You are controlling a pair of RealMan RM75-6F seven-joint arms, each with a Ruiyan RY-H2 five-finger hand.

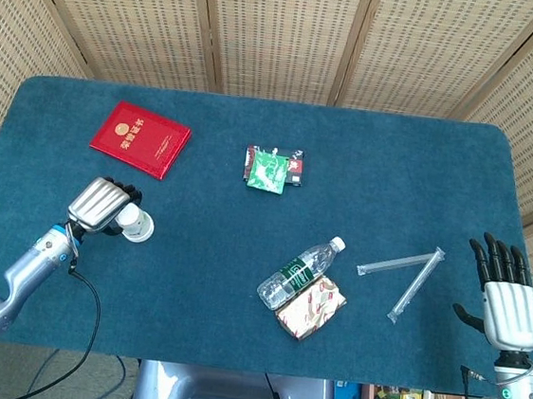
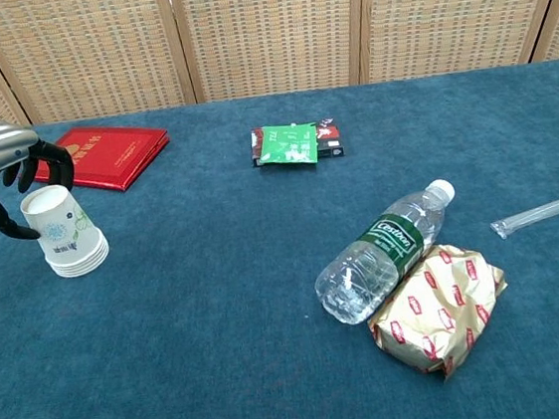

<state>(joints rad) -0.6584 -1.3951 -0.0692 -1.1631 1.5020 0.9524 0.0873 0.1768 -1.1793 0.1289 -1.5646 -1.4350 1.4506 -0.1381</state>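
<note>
Table (image 1: pixel 243 245): we see its blue cloth top whole in the head view; the chest view cuts off both ends.
Left hand (image 1: pixel 102 205): fingers curled around the upper end of the cup stack; thumb on the near side. The chest view crops the palm at the left edge.
Right hand (image 1: pixel 506 299): fingers spread wide, holding nothing, at the right table edge; missing from the chest view.
Paper cup stack (image 2: pixel 62 232): near the left table edge, below the red booklet (image 1: pixel 140 139); long axis tilted slightly, mouth pointing down. We cannot count the cups.
</note>
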